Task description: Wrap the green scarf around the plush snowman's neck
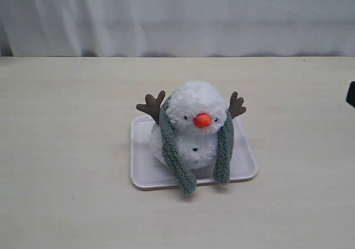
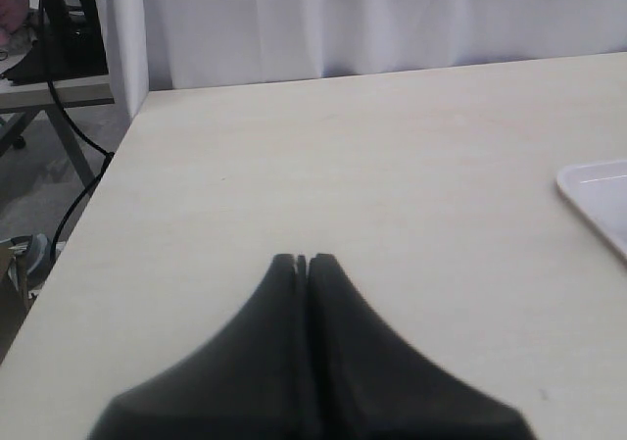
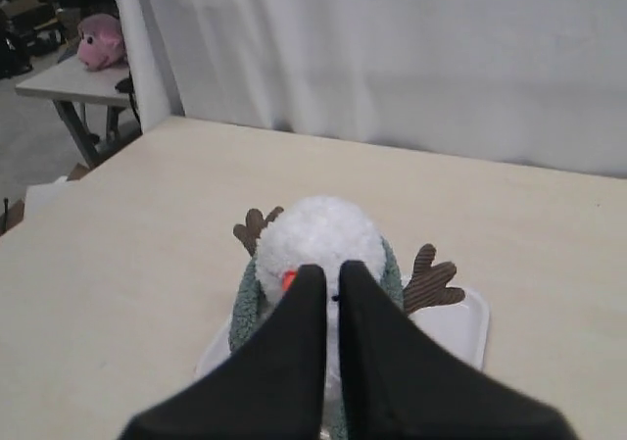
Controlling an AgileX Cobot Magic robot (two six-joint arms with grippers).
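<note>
1. Exterior view: the plush snowman (image 1: 194, 124) is sitting on a white tray (image 1: 138, 171) at mid-table (image 1: 66, 149), with bare tabletop lying open all around. The green scarf (image 1: 175, 149) is draping behind its head, and both ends are hanging down its front.
2. Left wrist view: my left gripper (image 2: 302, 260) is hovering over bare table with its fingers pressed together. The table's edge and the tray's corner are showing.
3. Right wrist view: my right gripper (image 3: 331, 271) is pointing toward the snowman with its fingers closed and nothing showing between them.

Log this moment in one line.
scarf: draped over snowman, ends hanging in front | snowman: on tray | left gripper: shut, empty | right gripper: shut, empty
</note>
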